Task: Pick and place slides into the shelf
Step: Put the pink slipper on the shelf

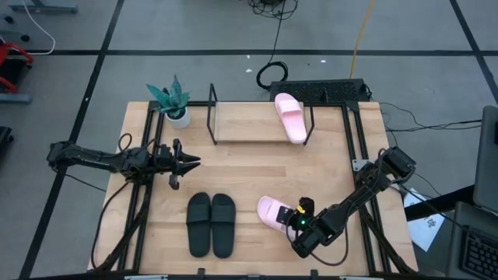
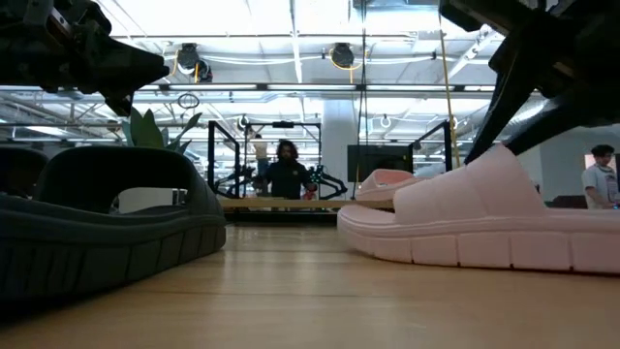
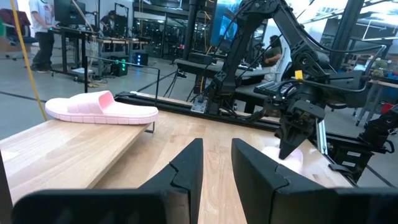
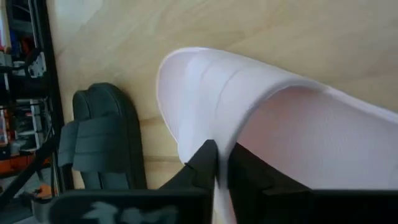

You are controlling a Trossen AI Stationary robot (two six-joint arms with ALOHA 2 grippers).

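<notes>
While the wooden tabletop (image 1: 241, 167) spreads under everything in the high view, the shelf (image 1: 257, 123) sits along its far edge, a light board in a thin black wire frame, with a potted plant (image 1: 173, 101) just beside its left end. One pale pink slide (image 1: 290, 117) lies on the shelf board near its right end, toe pointing toward the back of the table. The black pair of slides (image 1: 211, 223) rests side by side on the tabletop near the front edge, left of centre, touching or nearly touching each other. Just to their right lies the second pink slide (image 1: 274, 212), angled on the wood. The right arm reaches in from the table's right side down to this sandal, and the right gripper (image 4: 221, 163) is pinched onto the edge of its wide strap, the two dark fingers (image 4: 202, 158) drawn close with only the pale strap material between them, as the right wrist view shows. The left arm stretches in from the left side at mid-table, and the left gripper (image 1: 189, 162) hovers clear of the wood well apart from any sandal, its fingers (image 3: 186, 168) standing a narrow gap apart with nothing between them.
</notes>
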